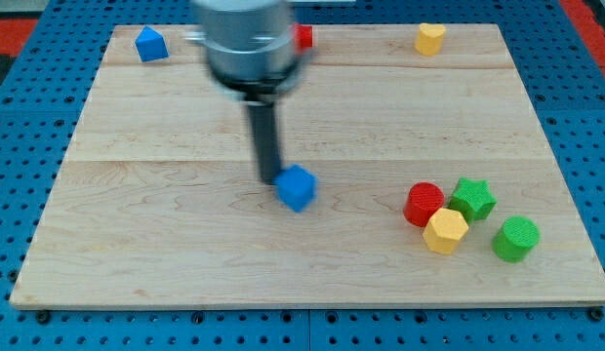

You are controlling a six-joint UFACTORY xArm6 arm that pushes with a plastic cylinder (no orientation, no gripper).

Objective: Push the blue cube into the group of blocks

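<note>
The blue cube (297,187) lies near the middle of the wooden board (166,244). My tip (270,179) touches or nearly touches the cube's upper left side. The group of blocks lies at the view's right: a red cylinder (423,204), a green star (472,198), a yellow hexagonal block (445,231) and a green cylinder (516,238). The cube is well to the left of this group.
A second blue block (151,44) sits at the board's top left. A red block (302,37) at the top centre is partly hidden behind the arm's body (246,44). A yellow block (430,38) sits at the top right. A blue pegboard surrounds the board.
</note>
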